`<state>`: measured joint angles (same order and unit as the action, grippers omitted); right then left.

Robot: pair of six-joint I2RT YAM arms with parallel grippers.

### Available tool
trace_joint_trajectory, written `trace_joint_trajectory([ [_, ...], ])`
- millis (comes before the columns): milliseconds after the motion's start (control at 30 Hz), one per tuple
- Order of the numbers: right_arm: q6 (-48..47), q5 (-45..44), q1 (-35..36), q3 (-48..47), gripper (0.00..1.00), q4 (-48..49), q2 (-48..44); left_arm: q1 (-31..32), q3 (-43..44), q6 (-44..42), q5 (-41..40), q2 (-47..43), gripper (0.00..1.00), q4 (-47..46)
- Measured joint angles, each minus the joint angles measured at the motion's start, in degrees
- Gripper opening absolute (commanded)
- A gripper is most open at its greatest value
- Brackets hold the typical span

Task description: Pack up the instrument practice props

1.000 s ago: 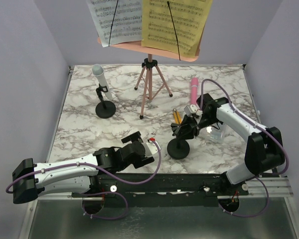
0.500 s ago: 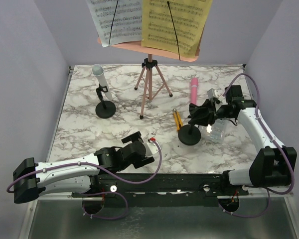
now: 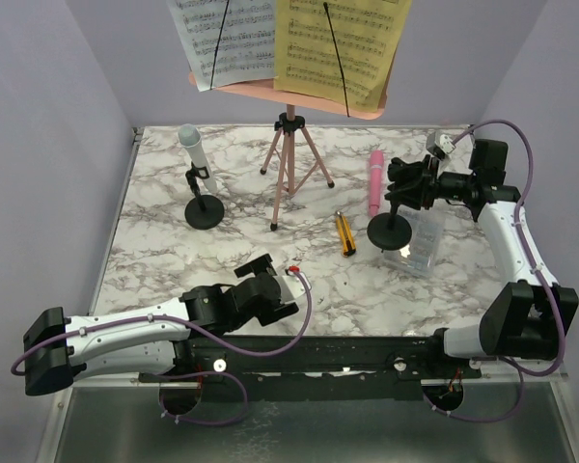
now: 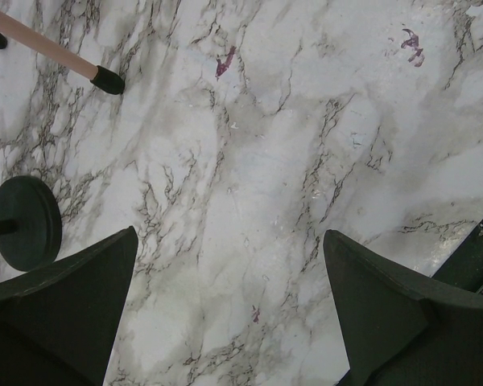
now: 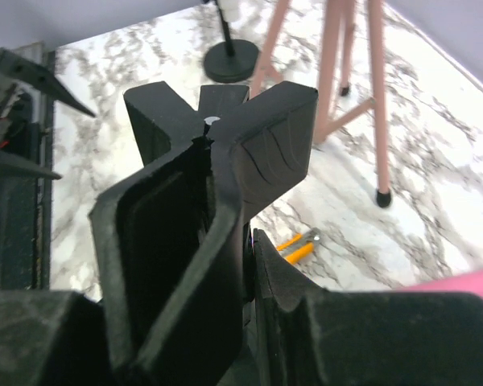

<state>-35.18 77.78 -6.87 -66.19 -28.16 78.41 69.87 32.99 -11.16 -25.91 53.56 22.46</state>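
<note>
The right arm has swung back and outward, carrying the black mic mount away from the near middle of the marble worktop toward the right edge. The mount's round base now sits over the left rim of the clear plastic box; whether it touches that rim cannot be told. The right gripper is clamped on the mount's forked clip, and the right wrist view shows the jaws closed tight around it. The stem drops nearly straight down from the fingers to the base. The box lies just below and slightly toward the right edge of the base, so a short shift that way and a descent look like the likely next step. The pink toy microphone lies just left of the mount, its long axis running from far to near. The yellow-and-black cutter lies nearer the front. The left gripper rests by the near edge with its jaws spread and nothing between them, well apart from the box. The second mount, bearing the grey-white microphone, stands toward the far-left corner.
</note>
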Motion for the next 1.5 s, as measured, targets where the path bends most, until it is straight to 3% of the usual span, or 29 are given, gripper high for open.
trace_joint_trajectory([
  [567, 21.70, -20.72, -0.48, 0.81, 0.00, 31.69, 4.81, 0.00, 0.00, 0.00, 0.35, -0.26, 0.99, 0.00],
  [833, 24.76, -28.52, -0.48, 0.81, 0.00, 36.00, 9.01, 0.00, 0.00, 0.02, 0.68, -0.96, 0.99, 0.07],
  [1500, 26.36, -37.94, -0.48, 0.26, 0.00, 42.69, 15.10, 0.00, 0.00, 0.02, 1.03, -0.83, 0.99, 0.15],
])
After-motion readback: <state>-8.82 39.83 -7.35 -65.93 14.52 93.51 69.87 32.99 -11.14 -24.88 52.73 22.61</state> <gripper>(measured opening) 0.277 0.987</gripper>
